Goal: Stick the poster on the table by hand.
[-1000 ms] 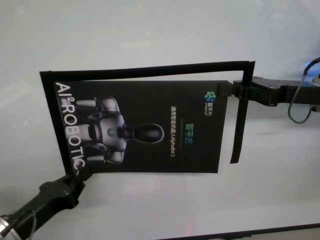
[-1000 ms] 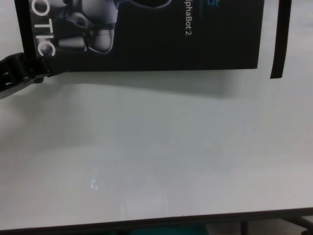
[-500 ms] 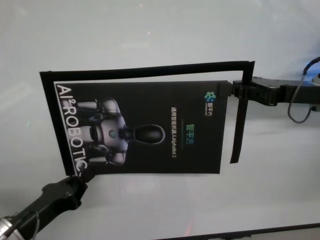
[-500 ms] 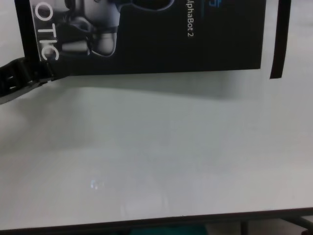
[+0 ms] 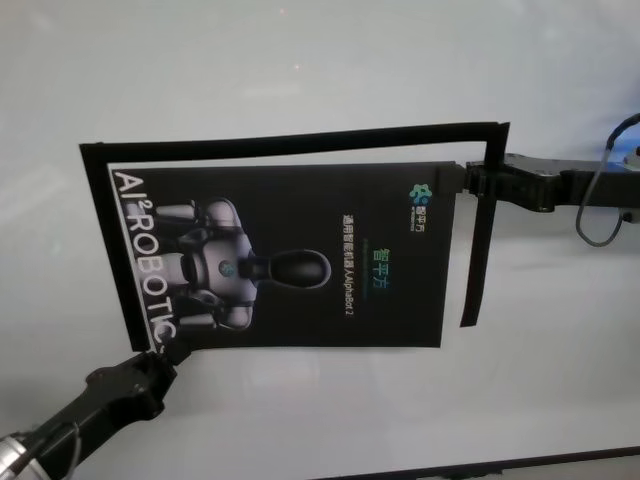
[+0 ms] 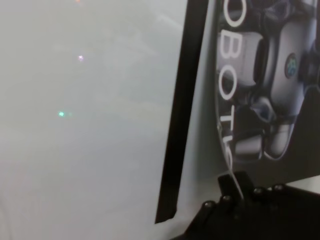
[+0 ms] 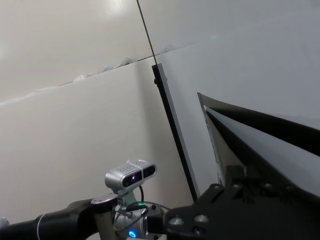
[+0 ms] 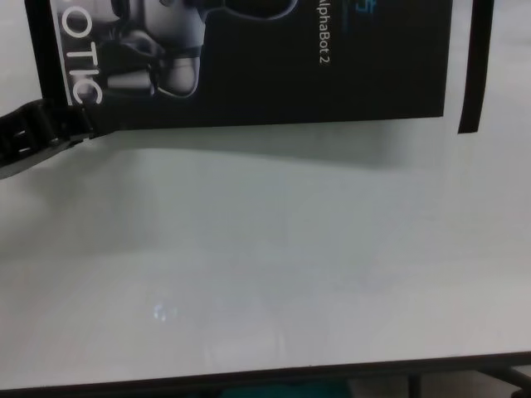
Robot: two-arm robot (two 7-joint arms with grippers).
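the table (image 5: pixel 320 60) is a wide white sheet of nothing, and that's the first worry: only a frame of black strips near the work to square against, so anything laid crooked stays crooked. over its middle hangs the poster (image 5: pixel 290 255), black, robot figure on it, held off the surface to judge by the soft shadow under its near edge in the chest view. it sits inside a frame of narrow black strips (image 5: pixel 300 140): one along the far side, one down the left, one lying flat on the table at the right, its near end well short of the near edge. those look like marks stuck on the table to me, and that right strip stays put while the poster moves. the right gripper (image 5: pixel 462 180) comes in from the right and is clamped on the poster's far right corner; the left gripper (image 5: pixel 160 352) reaches from the near left and is pinched onto the near left corner, a thin sliver of paper between its tips in the wrist view. that bite is small, so if the two arms pull apart too hard i'd expect the corner to slip out or tear; if they slacken, the middle sags and touches first, trapping a bubble or crease. lowering one side ahead of the other would likely skew it.
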